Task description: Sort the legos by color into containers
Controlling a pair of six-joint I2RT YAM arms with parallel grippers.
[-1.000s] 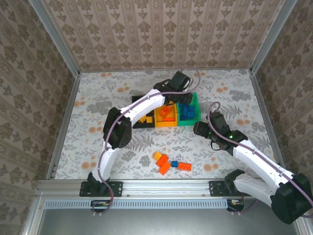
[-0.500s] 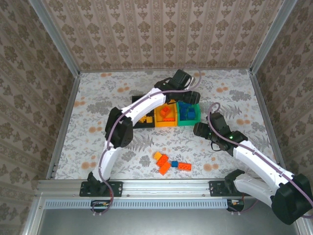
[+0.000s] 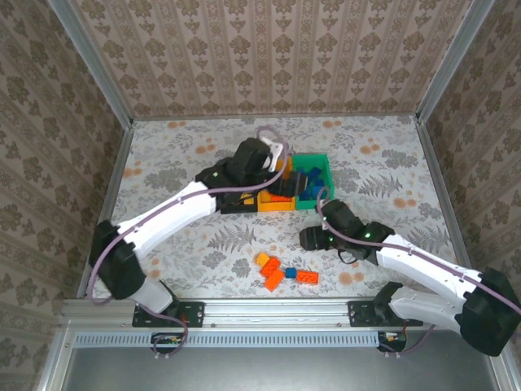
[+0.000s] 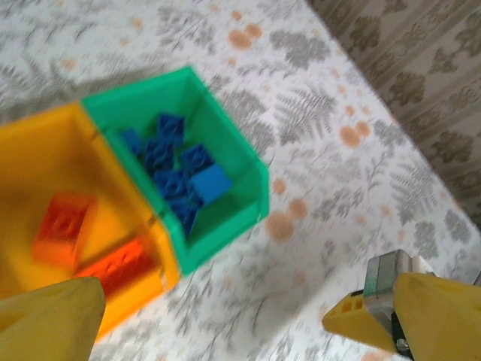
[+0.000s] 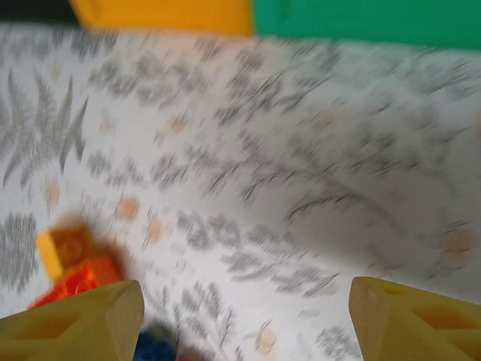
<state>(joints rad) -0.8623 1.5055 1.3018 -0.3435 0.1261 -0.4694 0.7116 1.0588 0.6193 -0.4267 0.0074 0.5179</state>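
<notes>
While left end effector (image 3: 273, 160) hangs wide, empty, over the containers (image 3: 314, 155), loose legos (image 3: 283, 272) lie on the desk (image 3: 163, 163) near-left of right end effector (image 3: 308, 238), jaws parted, empty. Cluster runs crosswise; right arm nearer.

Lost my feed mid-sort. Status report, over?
Left gripper open, empty, by the green bin. Right gripper open, empty, near loose legos. Nothing seen blocking them.

Bright, even, diffuse light. The overhead view is sharp, with faint, soft shadows. The left wrist view is mildly blurred. The right wrist view streaks heavily, and the legos (image 5: 71, 259) at lower left are smeared.
</notes>
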